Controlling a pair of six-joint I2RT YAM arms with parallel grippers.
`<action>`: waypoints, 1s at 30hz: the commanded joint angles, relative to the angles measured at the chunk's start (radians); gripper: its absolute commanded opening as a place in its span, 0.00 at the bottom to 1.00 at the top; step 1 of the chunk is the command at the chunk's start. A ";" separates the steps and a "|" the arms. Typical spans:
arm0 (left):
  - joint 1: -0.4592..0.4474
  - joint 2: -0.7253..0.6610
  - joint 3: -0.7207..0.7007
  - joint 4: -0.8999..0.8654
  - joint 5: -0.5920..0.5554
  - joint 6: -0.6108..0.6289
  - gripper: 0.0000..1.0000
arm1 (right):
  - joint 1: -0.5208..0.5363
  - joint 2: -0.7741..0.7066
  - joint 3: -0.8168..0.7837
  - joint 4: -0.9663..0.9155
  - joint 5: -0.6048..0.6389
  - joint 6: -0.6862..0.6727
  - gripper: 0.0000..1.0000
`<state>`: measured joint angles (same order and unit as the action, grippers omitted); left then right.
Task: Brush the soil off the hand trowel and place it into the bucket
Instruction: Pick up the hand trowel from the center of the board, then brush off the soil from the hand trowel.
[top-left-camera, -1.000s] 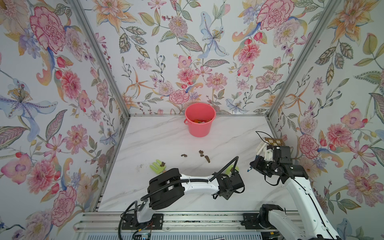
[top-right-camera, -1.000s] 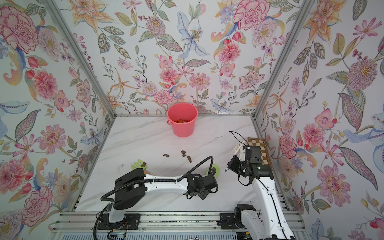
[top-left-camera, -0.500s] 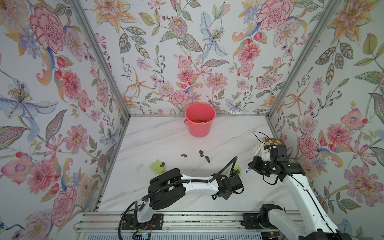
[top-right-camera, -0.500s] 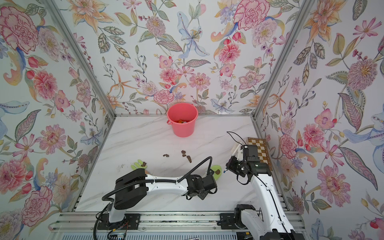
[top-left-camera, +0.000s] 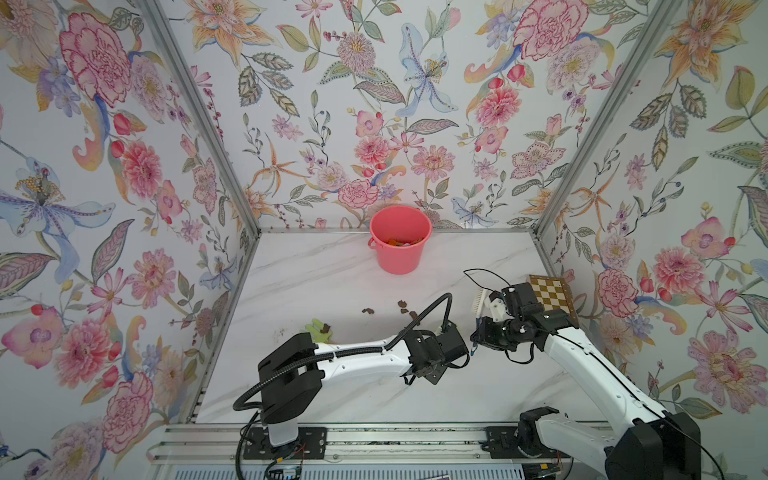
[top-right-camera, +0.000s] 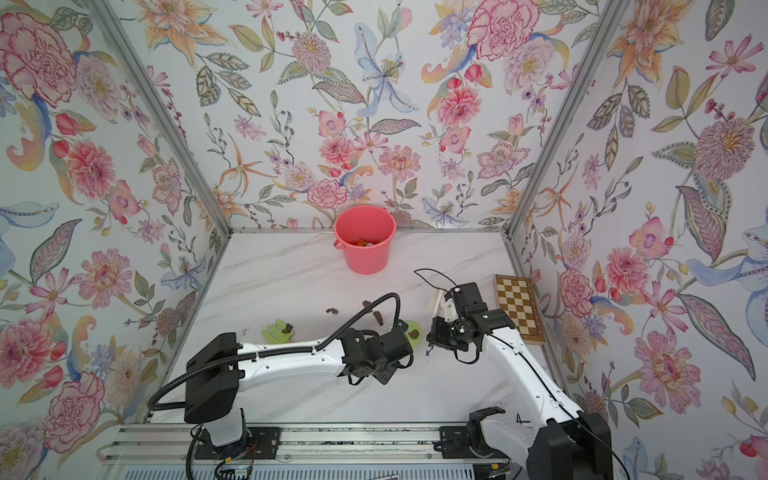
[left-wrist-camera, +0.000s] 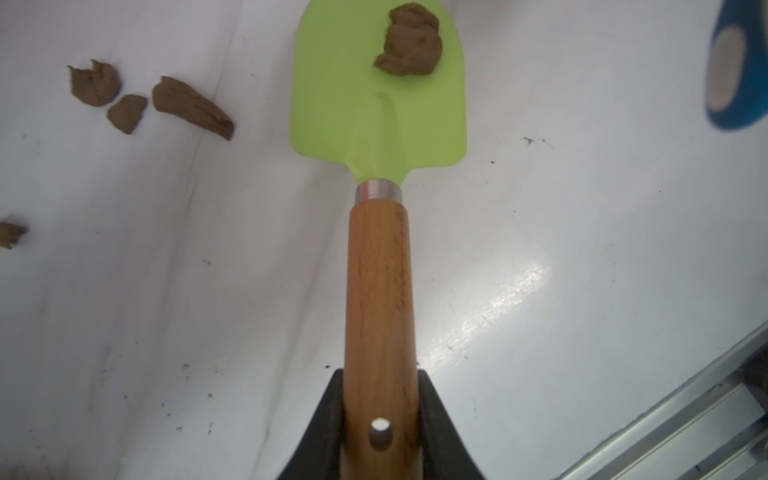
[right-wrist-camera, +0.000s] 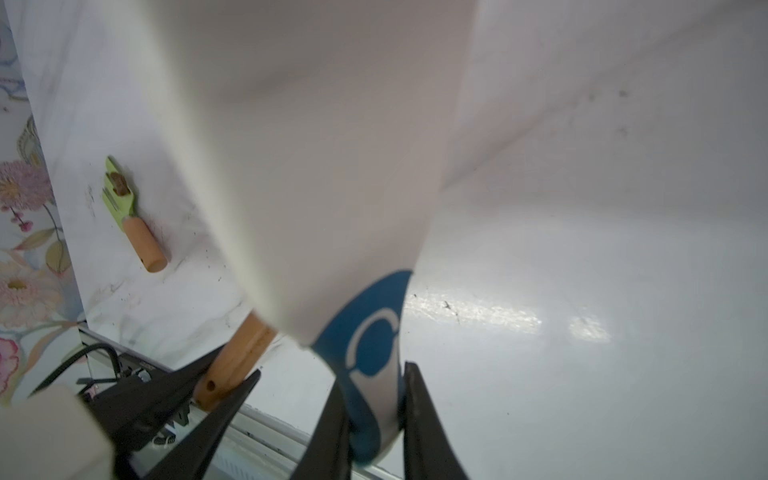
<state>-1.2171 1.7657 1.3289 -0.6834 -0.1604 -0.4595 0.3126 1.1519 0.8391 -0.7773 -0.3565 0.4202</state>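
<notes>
Currently, I note the left gripper (left-wrist-camera: 380, 376) pinching the hand trowel (left-wrist-camera: 380, 270) by its wooden handle, soil lump (left-wrist-camera: 409, 41) on its blade. The right gripper (right-wrist-camera: 372, 374) clamps the brush (right-wrist-camera: 332, 166). The bucket (top-left-camera: 399, 259) stands at twelve o'clock, well apart.

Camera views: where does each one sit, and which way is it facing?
Both top views: high above the robot's base, looking down across the white marble table to the coral-pink plastic bucket; left arm and right arm show.
Left wrist: behind the left claw, looking along the lime-green, wooden-handled trowel it grips.
Right wrist: behind the right claw, looking along the blue-and-white plastic brush it grips.
Shared: both wrist views show trowel and brush.
</notes>
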 joint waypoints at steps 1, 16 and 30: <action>0.023 -0.067 -0.008 -0.105 -0.017 0.078 0.04 | 0.062 0.042 0.042 -0.013 -0.041 -0.054 0.03; 0.032 -0.132 -0.017 -0.154 -0.137 0.147 0.00 | 0.228 0.186 0.105 -0.033 -0.130 -0.140 0.03; -0.012 -0.147 0.004 -0.210 -0.224 0.184 0.00 | 0.277 0.414 0.218 -0.033 -0.014 -0.178 0.03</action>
<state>-1.2148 1.6474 1.3140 -0.8543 -0.3199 -0.3035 0.5945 1.5196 1.0176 -0.7979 -0.4271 0.2703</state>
